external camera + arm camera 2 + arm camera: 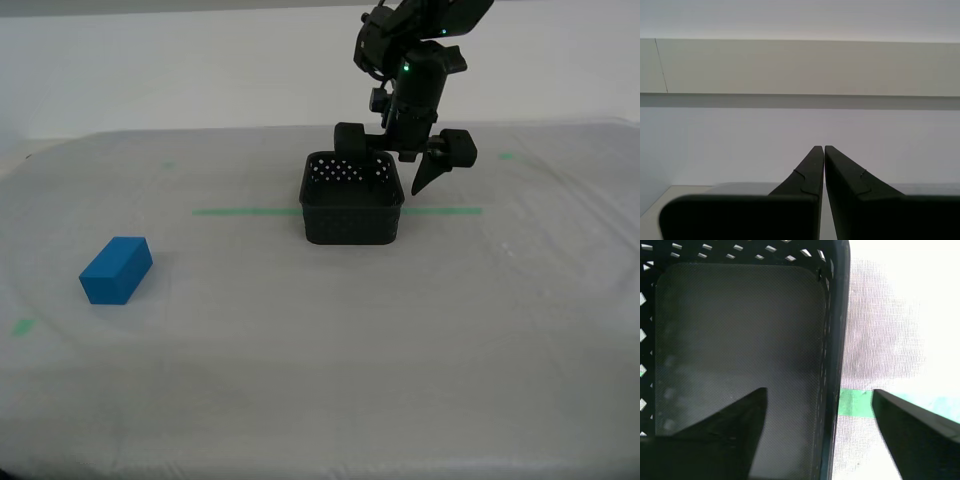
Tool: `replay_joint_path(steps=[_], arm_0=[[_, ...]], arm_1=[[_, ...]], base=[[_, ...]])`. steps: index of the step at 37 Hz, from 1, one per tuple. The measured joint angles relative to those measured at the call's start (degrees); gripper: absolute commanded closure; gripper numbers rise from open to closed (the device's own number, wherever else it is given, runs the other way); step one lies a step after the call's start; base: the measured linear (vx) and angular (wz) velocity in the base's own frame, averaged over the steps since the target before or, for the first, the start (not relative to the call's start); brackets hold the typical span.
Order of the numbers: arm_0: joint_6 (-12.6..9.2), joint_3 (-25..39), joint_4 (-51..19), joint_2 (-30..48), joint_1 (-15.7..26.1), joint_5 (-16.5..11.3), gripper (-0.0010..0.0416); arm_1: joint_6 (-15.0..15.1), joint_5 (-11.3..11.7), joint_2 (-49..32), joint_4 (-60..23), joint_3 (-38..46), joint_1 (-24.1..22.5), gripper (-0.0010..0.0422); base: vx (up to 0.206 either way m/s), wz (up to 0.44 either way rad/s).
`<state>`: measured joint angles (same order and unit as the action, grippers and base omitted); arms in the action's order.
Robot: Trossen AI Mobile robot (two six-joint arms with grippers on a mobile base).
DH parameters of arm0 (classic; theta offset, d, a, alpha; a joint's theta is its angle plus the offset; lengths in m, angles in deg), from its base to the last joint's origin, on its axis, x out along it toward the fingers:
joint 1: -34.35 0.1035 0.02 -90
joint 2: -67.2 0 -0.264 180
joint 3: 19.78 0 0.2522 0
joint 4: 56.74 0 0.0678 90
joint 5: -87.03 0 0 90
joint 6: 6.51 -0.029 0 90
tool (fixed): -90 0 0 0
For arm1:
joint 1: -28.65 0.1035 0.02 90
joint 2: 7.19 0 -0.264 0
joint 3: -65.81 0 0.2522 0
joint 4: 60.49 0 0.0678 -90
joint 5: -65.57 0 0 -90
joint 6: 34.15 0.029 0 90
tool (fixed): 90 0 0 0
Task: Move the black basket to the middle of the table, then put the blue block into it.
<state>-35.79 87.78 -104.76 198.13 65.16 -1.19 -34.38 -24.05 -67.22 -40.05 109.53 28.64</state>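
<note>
Basket (352, 210) sits mid-desk (320, 380) on the green tape line; my first end effector (395, 160) straddles its wall, spread wide. Second end effector (820, 165) closed, empty. Next, I judge: fetch the blue block (116, 269) at the exterior view's left.

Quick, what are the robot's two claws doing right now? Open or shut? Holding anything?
My first gripper: open, its jaws straddling one wall of the basket, not clamped on it.
My second gripper: shut, holding nothing.
</note>
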Motion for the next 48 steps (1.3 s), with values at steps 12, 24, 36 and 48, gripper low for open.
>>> replay_joint_path(steps=[12,24,36,48], arm_0=[[1.7,0.1,-0.4,-0.1,0.0,0.0,0.003],[1.9,0.2,-0.9,-3.2,0.0,0.0,0.0036],[4.0,0.2,-2.4,-9.9,0.0,1.6,0.0006],[5.5,0.2,-6.9,-15.5,-0.1,6.9,0.0007]], arm_1=[[0.0,0.0,0.0,0.0,0.0,0.0,0.0412],[0.0,0.0,0.0,0.0,0.0,0.0,0.0412],[0.0,0.0,0.0,0.0,0.0,0.0,0.0412],[0.0,0.0,0.0,0.0,0.0,0.0,0.0412]], base=[[0.0,0.0],[0.0,0.0],[0.0,0.0],[0.0,0.0]])
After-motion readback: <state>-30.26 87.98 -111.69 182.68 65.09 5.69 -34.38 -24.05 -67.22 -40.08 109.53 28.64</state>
